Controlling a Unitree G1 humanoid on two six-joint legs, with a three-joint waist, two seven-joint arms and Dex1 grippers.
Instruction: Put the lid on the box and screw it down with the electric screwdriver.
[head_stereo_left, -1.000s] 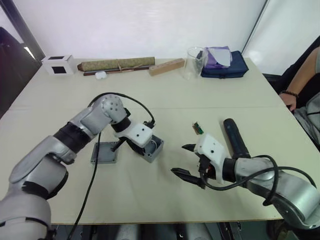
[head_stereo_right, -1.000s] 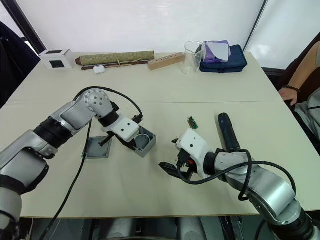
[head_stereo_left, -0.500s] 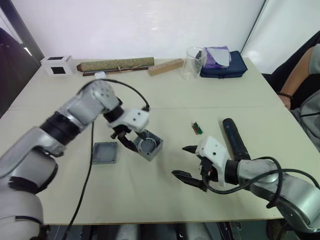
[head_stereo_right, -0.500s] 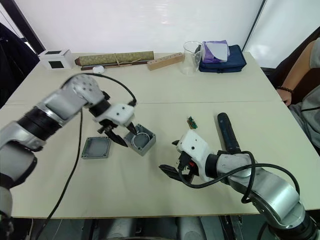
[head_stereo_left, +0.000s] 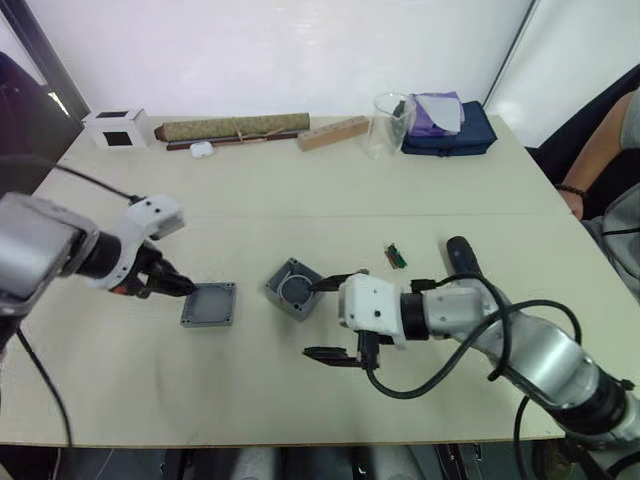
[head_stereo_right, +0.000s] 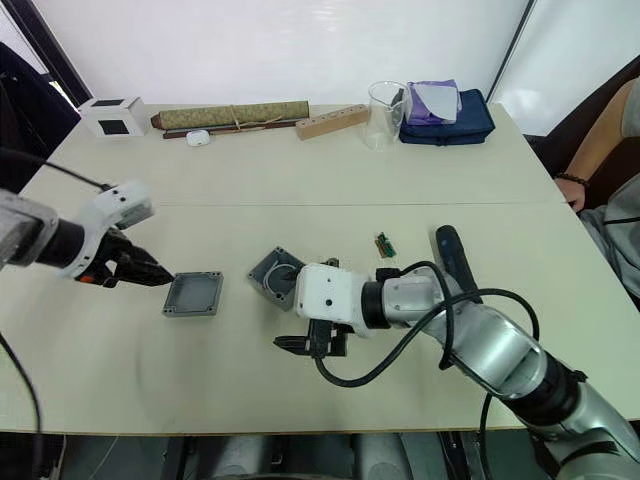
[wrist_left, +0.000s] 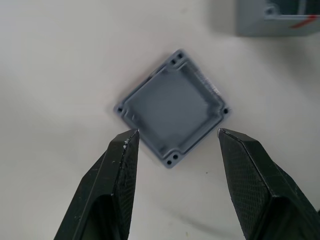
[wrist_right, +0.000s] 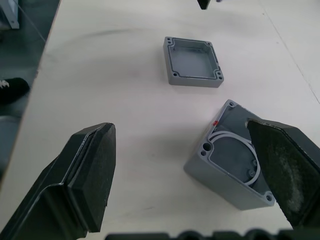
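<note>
Two grippers: you have the right spread wide and the left partly open, with nothing between the fingers.
Left gripper (head_stereo_left: 172, 286): its fingers are parted and their tips sit just beside the lid's left edge, well above the table; from the left wrist you look straight down between the two black fingers (wrist_left: 118, 172) onto the lid.
Right gripper (head_stereo_left: 330, 320): its fingers are well apart, one tip reaching over the box's rim, the other hanging over bare table nearer you; whether the upper finger touches the box, you cannot tell.
Lid (head_stereo_left: 209, 304): it lies flat on the table (head_stereo_left: 300, 180) with its hollow side up, four corner holes showing, well apart from the box to its right.
Box (head_stereo_left: 294, 288): it stands open side up, turned cornerwise to the table edge, a round ring visible inside and a small red mark (wrist_right: 215, 122) at its rim.
Electric screwdriver (head_stereo_right: 450, 262): it lies on the table to your right of the box, partly behind the right arm.
Bit holder (head_stereo_left: 397, 256): small green-brown piece lying between box and screwdriver.
Far edge: white cube (head_stereo_left: 117, 128), rolled mat (head_stereo_left: 235, 128), wooden block (head_stereo_left: 333, 132), clear beaker (head_stereo_left: 391, 124), blue pouch (head_stereo_left: 450, 132).
</note>
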